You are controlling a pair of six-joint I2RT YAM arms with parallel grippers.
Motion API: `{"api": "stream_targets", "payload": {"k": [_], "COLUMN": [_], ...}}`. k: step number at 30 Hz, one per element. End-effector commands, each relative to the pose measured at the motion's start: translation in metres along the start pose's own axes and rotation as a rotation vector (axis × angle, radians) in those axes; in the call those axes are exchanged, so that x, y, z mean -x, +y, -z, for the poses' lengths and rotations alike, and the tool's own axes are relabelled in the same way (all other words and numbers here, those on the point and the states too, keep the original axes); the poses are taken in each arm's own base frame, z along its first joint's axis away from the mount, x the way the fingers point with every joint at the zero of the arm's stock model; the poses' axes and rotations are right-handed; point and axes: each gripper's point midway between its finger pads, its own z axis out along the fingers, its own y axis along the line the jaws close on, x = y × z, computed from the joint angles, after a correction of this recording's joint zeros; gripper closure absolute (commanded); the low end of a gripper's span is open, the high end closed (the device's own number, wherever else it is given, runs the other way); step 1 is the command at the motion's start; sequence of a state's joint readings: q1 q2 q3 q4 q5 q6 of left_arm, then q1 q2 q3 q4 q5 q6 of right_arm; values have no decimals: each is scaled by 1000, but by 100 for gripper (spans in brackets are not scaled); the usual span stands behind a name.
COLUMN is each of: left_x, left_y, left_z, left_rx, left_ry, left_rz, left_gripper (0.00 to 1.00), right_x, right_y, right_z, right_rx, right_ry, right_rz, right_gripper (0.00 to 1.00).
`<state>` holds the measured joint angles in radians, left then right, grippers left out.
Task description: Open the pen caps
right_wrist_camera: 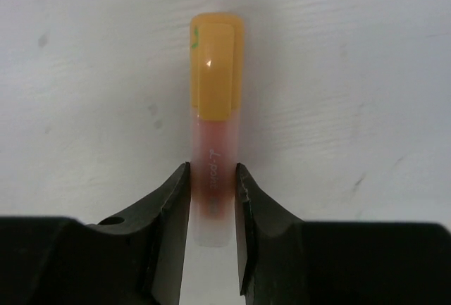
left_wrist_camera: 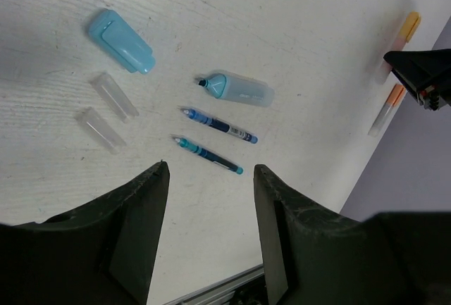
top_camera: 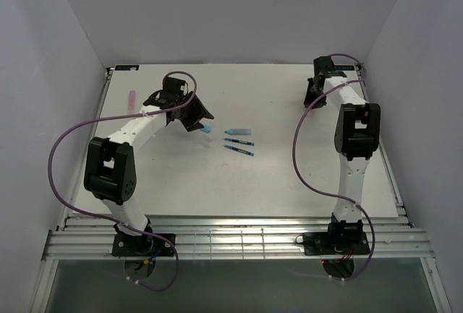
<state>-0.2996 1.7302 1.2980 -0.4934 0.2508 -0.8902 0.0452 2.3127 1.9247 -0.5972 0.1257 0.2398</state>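
In the right wrist view an orange highlighter is held just over the table, its orange cap [right_wrist_camera: 215, 65] pointing away and still on. My right gripper [right_wrist_camera: 212, 178] is shut on its translucent body [right_wrist_camera: 211, 160], a finger pressed against each side. My left gripper [left_wrist_camera: 210, 170] is open and empty, hovering above the table. Beyond it lie an uncapped light blue highlighter [left_wrist_camera: 239, 89], its loose light blue cap [left_wrist_camera: 121, 41], two thin dark blue pens [left_wrist_camera: 220, 126] [left_wrist_camera: 208, 155] and two clear caps [left_wrist_camera: 114, 96] [left_wrist_camera: 99, 129].
A second orange pen [left_wrist_camera: 387, 108] lies by the right wall, next to my right gripper [left_wrist_camera: 426, 72]. A pink highlighter [top_camera: 131, 100] lies at the back left. The blue pens [top_camera: 239, 142] sit mid-table, right of my left gripper [top_camera: 197, 119].
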Motion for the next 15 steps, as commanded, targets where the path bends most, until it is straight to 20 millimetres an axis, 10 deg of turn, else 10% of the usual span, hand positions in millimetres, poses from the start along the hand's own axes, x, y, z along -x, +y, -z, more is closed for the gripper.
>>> {"api": "stream_targets", "payload": {"k": [1, 15], "left_x": [3, -3], "left_y": [-17, -47], "left_z": [8, 8], "left_rx": [-48, -158], "left_ry": [12, 101], "left_rz": [-25, -3], "left_gripper": [38, 33], "right_x": [-19, -143], "right_y": [59, 202], "right_z": [64, 183], "right_rx": [138, 644], "right_ry": [8, 127], "right_rz": [98, 399], "right_gripper": [92, 92]}}
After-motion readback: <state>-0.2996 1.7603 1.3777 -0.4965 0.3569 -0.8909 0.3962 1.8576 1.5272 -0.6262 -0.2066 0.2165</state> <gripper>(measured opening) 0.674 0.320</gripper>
